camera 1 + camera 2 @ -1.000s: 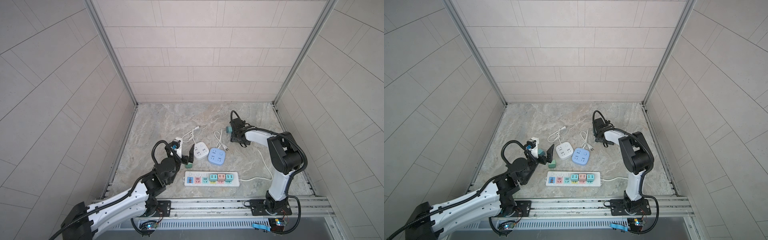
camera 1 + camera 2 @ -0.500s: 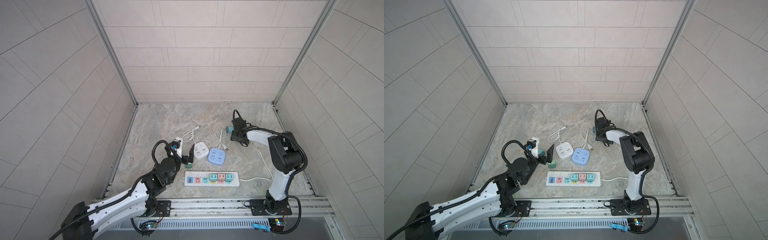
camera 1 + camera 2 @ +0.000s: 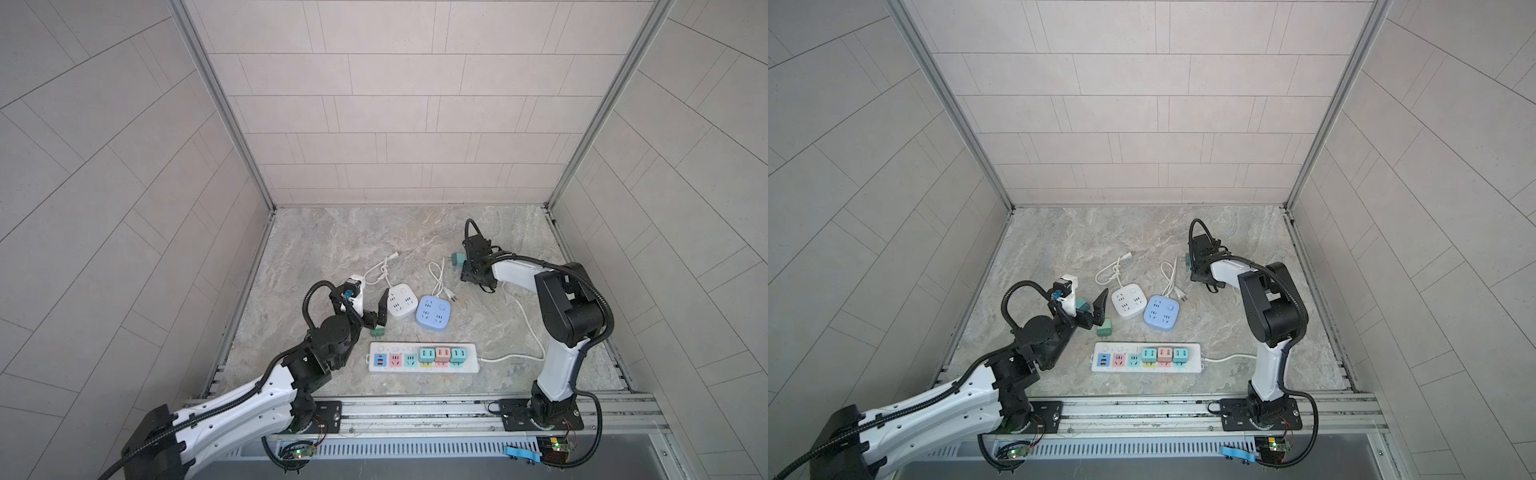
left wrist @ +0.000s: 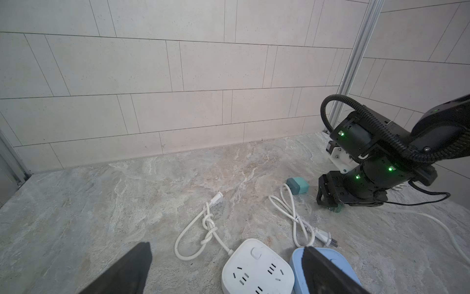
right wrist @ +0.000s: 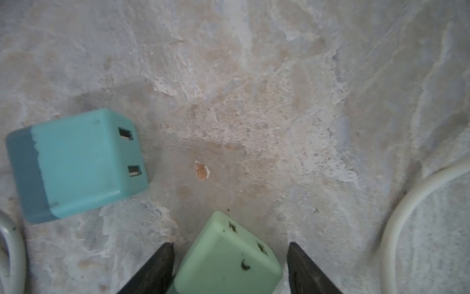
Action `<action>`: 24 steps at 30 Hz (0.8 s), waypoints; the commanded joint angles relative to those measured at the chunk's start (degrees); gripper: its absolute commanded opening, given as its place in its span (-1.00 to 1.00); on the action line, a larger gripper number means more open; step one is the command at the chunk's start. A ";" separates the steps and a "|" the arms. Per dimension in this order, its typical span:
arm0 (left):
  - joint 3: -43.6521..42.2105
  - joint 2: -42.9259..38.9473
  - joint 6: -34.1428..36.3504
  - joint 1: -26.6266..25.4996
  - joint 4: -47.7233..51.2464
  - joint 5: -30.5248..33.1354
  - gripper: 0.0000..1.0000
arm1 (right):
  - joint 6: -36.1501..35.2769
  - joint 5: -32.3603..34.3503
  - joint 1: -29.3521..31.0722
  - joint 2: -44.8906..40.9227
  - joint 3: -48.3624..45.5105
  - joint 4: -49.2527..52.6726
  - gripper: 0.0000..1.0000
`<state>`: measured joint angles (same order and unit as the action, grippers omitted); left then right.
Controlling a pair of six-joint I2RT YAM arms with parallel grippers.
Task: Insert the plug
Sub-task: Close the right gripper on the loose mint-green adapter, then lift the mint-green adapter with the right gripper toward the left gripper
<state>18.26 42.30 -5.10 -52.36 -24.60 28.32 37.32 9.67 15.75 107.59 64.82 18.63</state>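
Two robot arms work over a marbled worktop (image 3: 353,232) strewn with sockets and chargers. Toward the far right corner, the right tool (image 5: 231,245) hangs low over the stone, its fingers parted on either side of a light green plug adapter (image 5: 229,257); one finger sits against the adapter while a gap shows at the other, so nothing is clamped. The adapter lies tilted on the worktop, its slotted face in view of the tool's camera. Just beside it, but apart, lies a teal USB charger cube (image 5: 81,163), and a white cable (image 5: 407,203) curves past on the opposite side.

Near the left edge, the left tool (image 4: 225,247) is released, jaws spread wide and holding nothing, above a white socket cube (image 3: 402,306) that sits beside a blue socket cube (image 3: 433,312). A small green plug (image 3: 377,331) rests on the stone close by. Along the near edge lies a white power strip (image 3: 470,360) with three coloured adapters seated in its right half.
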 commanded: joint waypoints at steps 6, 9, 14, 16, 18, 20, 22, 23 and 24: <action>-0.88 -1.02 -0.39 0.23 -0.09 0.36 1.00 | -0.66 2.09 0.03 -1.64 -3.61 1.94 0.21; -0.65 -0.56 -0.22 0.20 0.03 0.34 1.00 | -0.98 1.67 -0.02 -1.03 -2.96 2.09 0.00; -0.77 -0.96 -0.40 0.22 0.22 0.07 1.00 | -1.13 1.65 -0.10 -0.01 -1.38 3.05 0.06; -0.77 -0.76 -0.35 0.23 0.11 0.31 1.00 | -1.29 1.49 -0.19 0.40 -0.88 3.41 0.12; -0.69 -0.64 -0.31 0.23 0.15 0.42 1.00 | -1.69 1.40 -0.19 0.75 -0.36 3.54 0.15; -0.61 -0.64 -0.34 0.26 0.12 0.03 1.00 | -1.94 1.48 -0.20 1.17 0.16 3.68 0.16; -0.60 -0.78 -0.35 0.23 0.26 0.03 1.00 | -1.90 1.40 -0.28 1.47 0.66 4.17 0.16; -0.60 -0.90 -0.42 0.23 0.33 -0.01 1.00 | -1.94 1.40 -0.28 1.53 0.75 4.22 0.16; -0.70 -1.06 -0.50 0.23 0.34 -0.15 1.00 | -1.99 1.40 -0.27 1.49 0.75 4.18 0.15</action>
<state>18.22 41.78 -5.10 -52.36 -24.43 28.29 35.79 10.55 15.68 107.37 65.08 19.99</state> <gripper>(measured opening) 0.998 0.576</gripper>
